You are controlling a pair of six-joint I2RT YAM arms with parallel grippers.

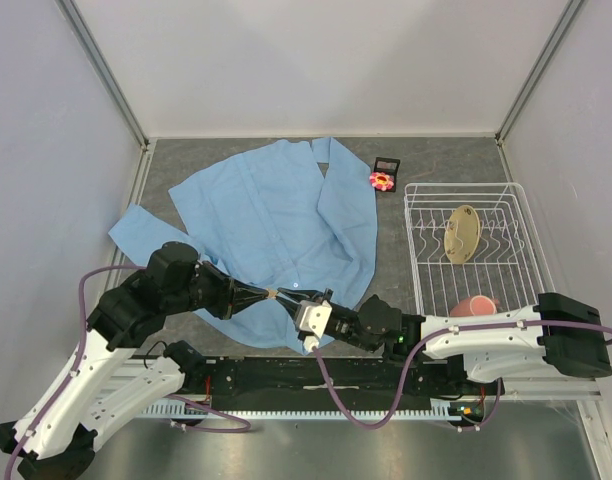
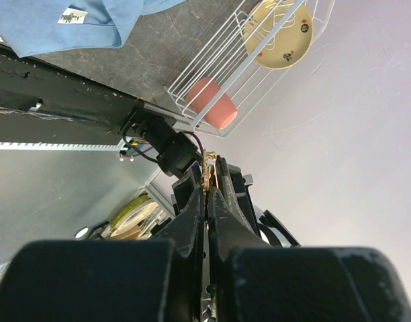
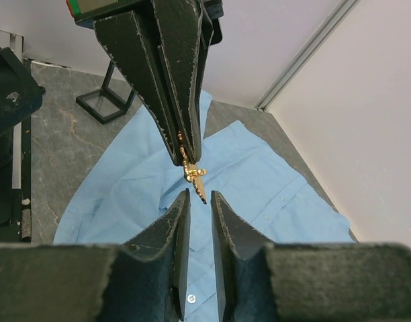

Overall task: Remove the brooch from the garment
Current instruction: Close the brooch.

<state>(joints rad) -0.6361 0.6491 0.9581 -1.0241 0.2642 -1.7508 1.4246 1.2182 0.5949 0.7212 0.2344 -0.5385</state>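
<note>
The garment [image 1: 266,215] is a light blue shirt spread flat on the grey table; it also shows in the wrist views [image 2: 58,27] [image 3: 259,181]. A pink flower lies on the table just off the shirt's right edge, far from both grippers. Over the shirt's near hem my left gripper [image 1: 269,294] [image 2: 211,168] is shut on the brooch, a small gold emblem with a toothed clip [image 3: 192,171] [image 2: 207,176]. My right gripper [image 1: 289,299] [image 3: 200,194] faces it tip to tip, jaws a little apart. The clip's end hangs at the gap, touching neither finger.
A white wire rack [image 1: 426,200] [image 2: 212,67] stands at the right, holding a beige plate [image 1: 463,234] [image 2: 281,33] and a pink cup [image 1: 473,305] [image 2: 211,102]. A small black stand [image 1: 387,163] [image 3: 105,100] sits behind the pink flower. Enclosure walls close the left, right and back.
</note>
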